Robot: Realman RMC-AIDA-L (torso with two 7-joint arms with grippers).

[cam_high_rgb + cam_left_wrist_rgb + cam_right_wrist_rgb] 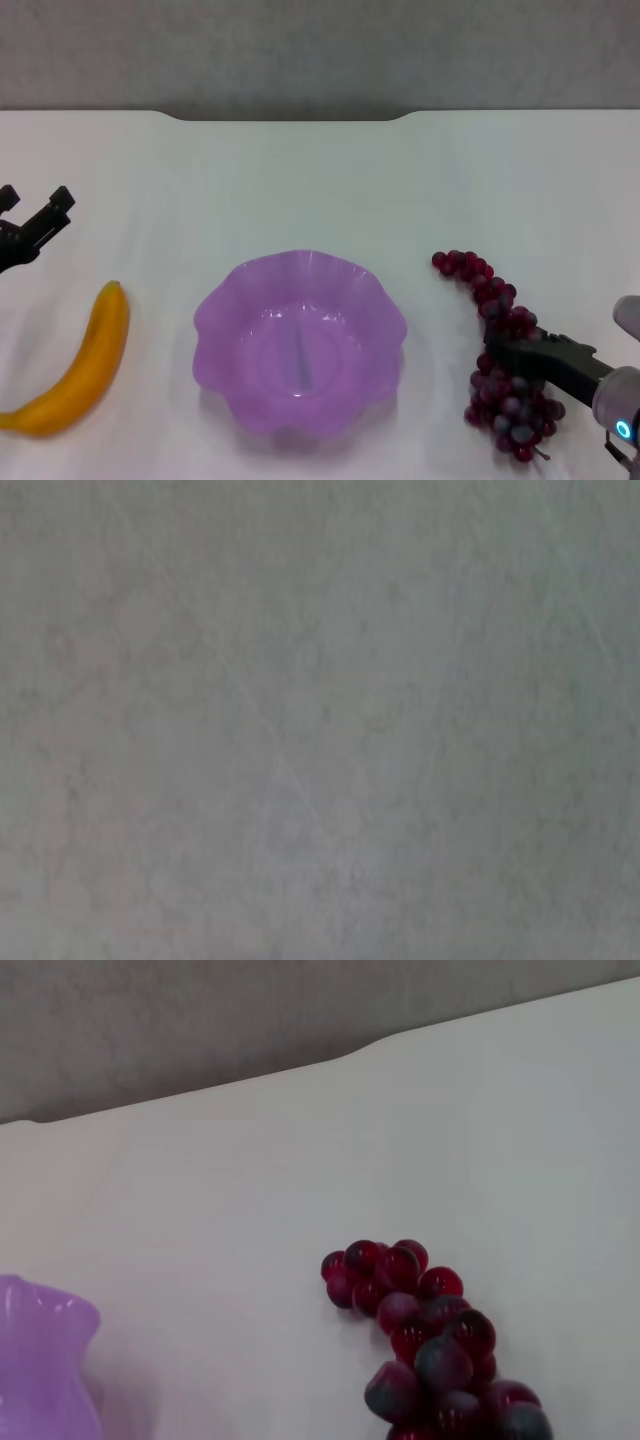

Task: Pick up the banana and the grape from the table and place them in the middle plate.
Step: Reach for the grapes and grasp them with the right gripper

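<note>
Dark-red grape bunch lies beneath your right claw; grip cannot be confirmed. Close, lift, carry to translucent purple scalloped plate. Left claw idles open.

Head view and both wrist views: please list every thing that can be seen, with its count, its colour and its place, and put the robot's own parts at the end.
banana: one, yellow-orange, lying on the table to the robot's left of the plate, apart from it.
grape bunch: one, dark red to purple with some greyish berries, lying on the table to the robot's right of the plate.
middle plate: one, translucent purple with a wavy rim, centre of the table, nothing in it.
table: one, white, with a dark notched far edge.
left gripper: one, black, at the left edge, beyond the banana, holding nothing.
right gripper: one, black, reaching over the near part of the grape bunch.
</note>
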